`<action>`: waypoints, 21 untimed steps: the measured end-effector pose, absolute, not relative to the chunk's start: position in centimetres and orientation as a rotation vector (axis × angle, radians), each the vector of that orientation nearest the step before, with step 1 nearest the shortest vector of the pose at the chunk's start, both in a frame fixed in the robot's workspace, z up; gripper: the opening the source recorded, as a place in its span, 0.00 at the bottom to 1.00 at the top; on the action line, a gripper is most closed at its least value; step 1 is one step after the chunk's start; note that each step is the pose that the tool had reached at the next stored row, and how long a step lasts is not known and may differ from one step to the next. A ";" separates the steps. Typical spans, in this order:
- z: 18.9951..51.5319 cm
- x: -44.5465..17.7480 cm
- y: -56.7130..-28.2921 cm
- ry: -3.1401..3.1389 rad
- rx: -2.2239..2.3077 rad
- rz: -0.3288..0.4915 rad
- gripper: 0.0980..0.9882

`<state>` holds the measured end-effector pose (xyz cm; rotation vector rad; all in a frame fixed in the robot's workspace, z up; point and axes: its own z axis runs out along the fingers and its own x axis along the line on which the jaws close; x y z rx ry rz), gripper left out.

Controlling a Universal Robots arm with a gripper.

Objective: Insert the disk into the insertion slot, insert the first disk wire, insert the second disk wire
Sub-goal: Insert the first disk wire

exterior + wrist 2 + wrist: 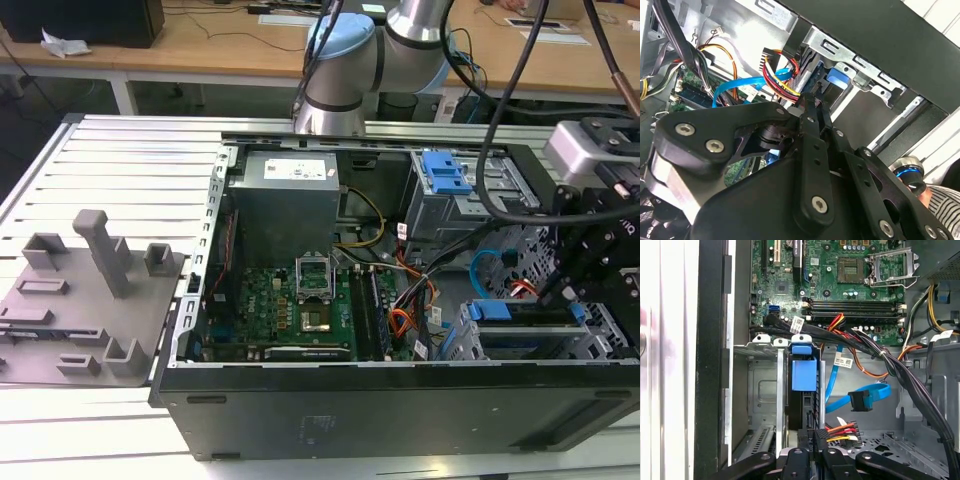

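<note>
One disk (804, 375) stands on edge inside the insertion slot (781, 385), its bright blue carrier showing between the cage's grey metal rails in the first wrist view. In the exterior view the slot sits in the corner of the open computer case (380, 410) nearest the camera, on that view's right.

The single hand (812, 435) is just beside the exposed end of the disk. Its two fingers (807, 117) are clenched close together on the black plug of one red, yellow and black wire bundle (842, 429). The plug appears to touch the disk's end, though the view is too crowded to tell whether it is seated.

One blue flat cable (875, 392) loops just beside the bundle, its black plug (860, 401) hanging free and apart from the disk.

Further out, one green motherboard (840, 285) lies on the case floor, with one empty processor socket visible on it. One blue ribbed latch piece (445, 172) sits on the taller grey bay box (440, 215) behind the slot.

The case rests on a slatted metal tabletop (120, 160). Right beside it, on the exterior view's left, lies one grey fixture plate (90, 300) carrying several raised blocks.
</note>
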<state>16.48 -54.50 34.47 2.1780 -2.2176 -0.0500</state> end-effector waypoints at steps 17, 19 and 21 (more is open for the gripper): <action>33.7 16.8 -54.5 -2.220 2.181 -0.060 0.07; 33.7 16.8 -54.5 -2.220 2.181 -0.060 0.07; 33.7 16.8 -54.5 -2.221 2.181 -0.061 0.08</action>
